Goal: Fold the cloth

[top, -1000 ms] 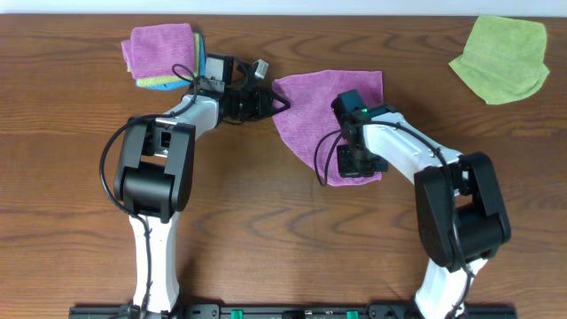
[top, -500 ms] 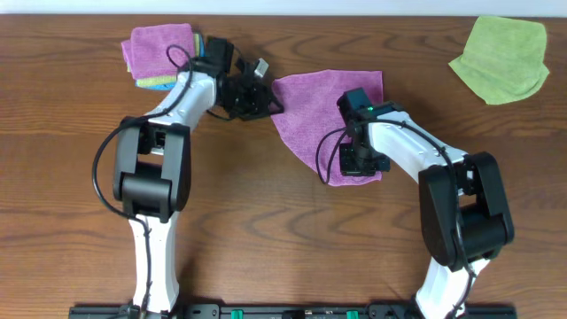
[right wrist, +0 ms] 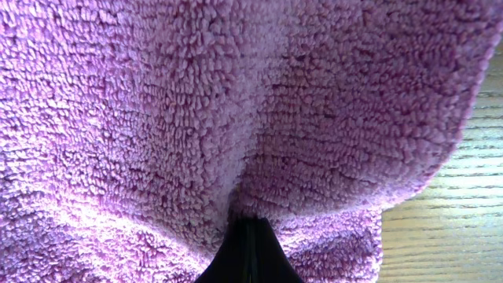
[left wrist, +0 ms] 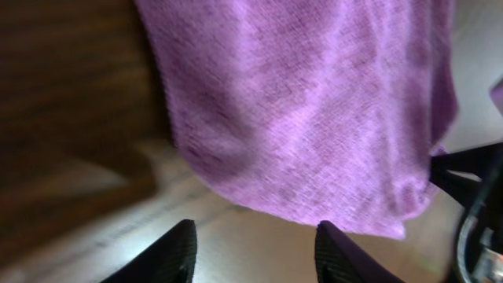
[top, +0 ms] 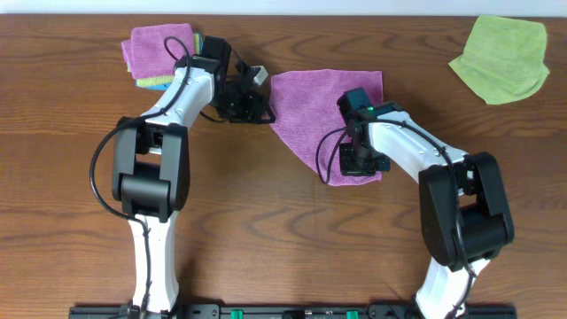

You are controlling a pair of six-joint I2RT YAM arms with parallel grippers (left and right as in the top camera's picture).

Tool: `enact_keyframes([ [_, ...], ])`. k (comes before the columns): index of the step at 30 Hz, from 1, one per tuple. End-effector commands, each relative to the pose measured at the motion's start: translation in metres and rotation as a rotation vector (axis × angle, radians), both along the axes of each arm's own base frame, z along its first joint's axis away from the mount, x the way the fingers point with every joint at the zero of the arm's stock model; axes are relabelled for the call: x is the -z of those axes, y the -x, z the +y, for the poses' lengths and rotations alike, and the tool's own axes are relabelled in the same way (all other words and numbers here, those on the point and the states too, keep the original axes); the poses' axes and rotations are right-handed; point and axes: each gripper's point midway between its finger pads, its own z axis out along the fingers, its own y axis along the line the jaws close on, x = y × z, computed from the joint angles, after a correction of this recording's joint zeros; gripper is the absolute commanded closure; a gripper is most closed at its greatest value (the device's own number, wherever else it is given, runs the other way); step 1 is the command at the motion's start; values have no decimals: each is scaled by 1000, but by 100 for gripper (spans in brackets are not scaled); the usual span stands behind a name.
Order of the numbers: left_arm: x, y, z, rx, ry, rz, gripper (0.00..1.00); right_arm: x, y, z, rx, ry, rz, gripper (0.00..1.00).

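We see a wooden table of dark brown boards, its grain running left to right. It fills nearly the whole overhead view, and only a thin pale strip shows beyond its far edge, too narrow for us to tell wall from floor. The light is even and the shadows soft; from the left wrist we catch a pale sheen on the wood, and at the right wrist the grain looks a lighter tan.

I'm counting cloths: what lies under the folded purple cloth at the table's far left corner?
Only blue and yellow-green cloth edges peek out beneath the folded purple cloth along its near side; how many layers lie underneath is covered.
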Motion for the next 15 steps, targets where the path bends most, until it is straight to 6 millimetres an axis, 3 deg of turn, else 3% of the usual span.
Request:
enact_keyframes([
  [1, -7, -18, 14, -15, -33, -86, 43, -1, -2, -6, 0, 13, -19, 99],
  [9, -12, -37, 3, -45, 2, -160, 29, -11, -9, -4, 1, -2, -63, 99],
  [15, -7, -33, -3, -36, 37, -151, 27, -14, -11, -3, 1, -6, -78, 99],
])
